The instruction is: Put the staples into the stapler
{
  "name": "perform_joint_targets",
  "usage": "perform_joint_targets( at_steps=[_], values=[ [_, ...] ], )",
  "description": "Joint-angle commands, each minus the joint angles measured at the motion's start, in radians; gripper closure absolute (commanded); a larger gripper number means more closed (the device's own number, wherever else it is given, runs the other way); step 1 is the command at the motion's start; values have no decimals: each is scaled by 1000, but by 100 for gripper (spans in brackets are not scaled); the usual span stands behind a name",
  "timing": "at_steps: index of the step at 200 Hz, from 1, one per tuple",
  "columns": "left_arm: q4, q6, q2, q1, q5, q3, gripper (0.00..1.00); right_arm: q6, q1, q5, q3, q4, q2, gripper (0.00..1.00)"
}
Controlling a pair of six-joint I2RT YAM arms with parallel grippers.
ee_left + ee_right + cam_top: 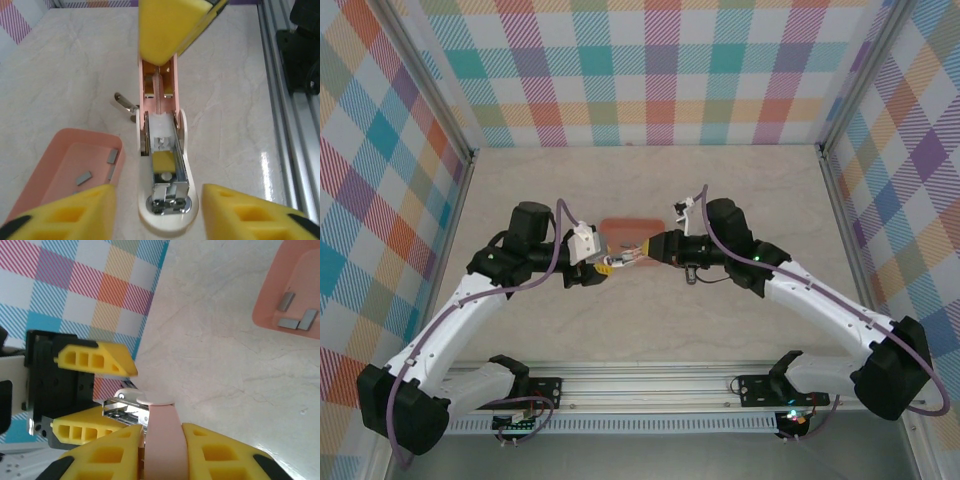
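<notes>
Beside the tray (60, 137), my right tool (161, 432) clamps the stapler (161, 131), my left tool (159, 200) gapes, and the tiny, brittle staples (113, 156) likely need a gentle long-edge pinch.

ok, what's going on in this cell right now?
Staple loading, not yet done. The right pincer is shut on the stapler by its pink top cover, which is swung open. The left pincer is open, straddling the stapler's front end. The staples lie in the pink tray; neither pincer holds one.
</notes>
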Motion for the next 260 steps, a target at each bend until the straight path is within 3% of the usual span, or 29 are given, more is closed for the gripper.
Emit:
perform_joint_targets(
  at_steps=[1,41,74,122,173,260],
  values=[
    [42,-28,-29,5,5,-23,45,-167,-5,18,68,-107,-24,79],
    [77,-102,-36,5,17,-47,40,-550,-105,-88,191,-363,-5,81],
    [111,-165,-50,5,-21,-67,39,-1020,-218,-160,358,-691,83,82],
    [297,-470,-65,4,-185,-132,35,-1521,-295,-152,480,-969,193,85],
    [339,-541,-55,-7,-205,-186,35,-1762,-346,12,539,-1089,327,83],
    [307,-458,27,-11,-186,-178,35,-1981,-425,179,601,-1135,540,84]
  ],
)
